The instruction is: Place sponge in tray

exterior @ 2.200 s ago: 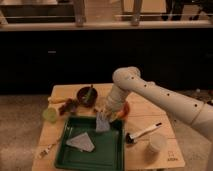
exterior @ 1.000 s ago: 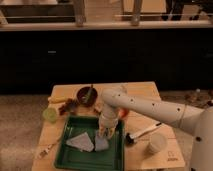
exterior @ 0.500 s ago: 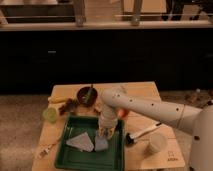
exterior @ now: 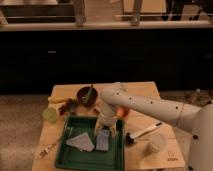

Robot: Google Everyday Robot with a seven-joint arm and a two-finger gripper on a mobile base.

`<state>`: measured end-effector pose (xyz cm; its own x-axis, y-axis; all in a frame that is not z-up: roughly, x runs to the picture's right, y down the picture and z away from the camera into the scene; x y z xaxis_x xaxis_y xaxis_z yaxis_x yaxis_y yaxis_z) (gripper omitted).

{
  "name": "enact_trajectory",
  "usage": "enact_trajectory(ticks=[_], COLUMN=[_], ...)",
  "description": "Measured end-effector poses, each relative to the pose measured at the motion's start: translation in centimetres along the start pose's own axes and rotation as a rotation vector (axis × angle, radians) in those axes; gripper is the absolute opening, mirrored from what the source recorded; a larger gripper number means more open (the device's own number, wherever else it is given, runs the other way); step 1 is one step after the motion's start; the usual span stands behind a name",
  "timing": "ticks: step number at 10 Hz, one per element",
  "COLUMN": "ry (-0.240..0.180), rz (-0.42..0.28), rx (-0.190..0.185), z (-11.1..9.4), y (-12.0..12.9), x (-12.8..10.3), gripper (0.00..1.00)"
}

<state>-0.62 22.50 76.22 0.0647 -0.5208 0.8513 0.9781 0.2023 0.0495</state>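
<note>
The dark green tray (exterior: 64,159) sits at the front left of the wooden table. The grey-blue sponge (exterior: 103,140) lies in the tray's right half, its far end right under my gripper (exterior: 106,128). The gripper hangs low over the tray's far right part, at the end of the white arm (exterior: 150,106) that reaches in from the right. A paler grey wedge (exterior: 80,143) lies in the tray just left of the sponge.
A dark round bowl (exterior: 87,95) stands behind the tray. A green round thing (exterior: 50,115) is at the left, and a fork (exterior: 48,148) lies at the tray's left side. A brush (exterior: 145,132) and a white cup (exterior: 157,143) are to the right.
Since 2.2 s ago the arm has swung left and down, bringing the sponge from above the tray's far edge into the tray. Over the last second my gripper has opened and let go of the sponge.
</note>
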Motion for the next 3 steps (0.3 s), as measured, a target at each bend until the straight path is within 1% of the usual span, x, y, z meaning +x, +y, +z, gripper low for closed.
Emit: enact_trajectory(ticks=[3], ry=[0.042], rz=[0.042], rx=[0.013], z=[-1.23], y=[-0.52], x=[1.52], gripper=[0.8])
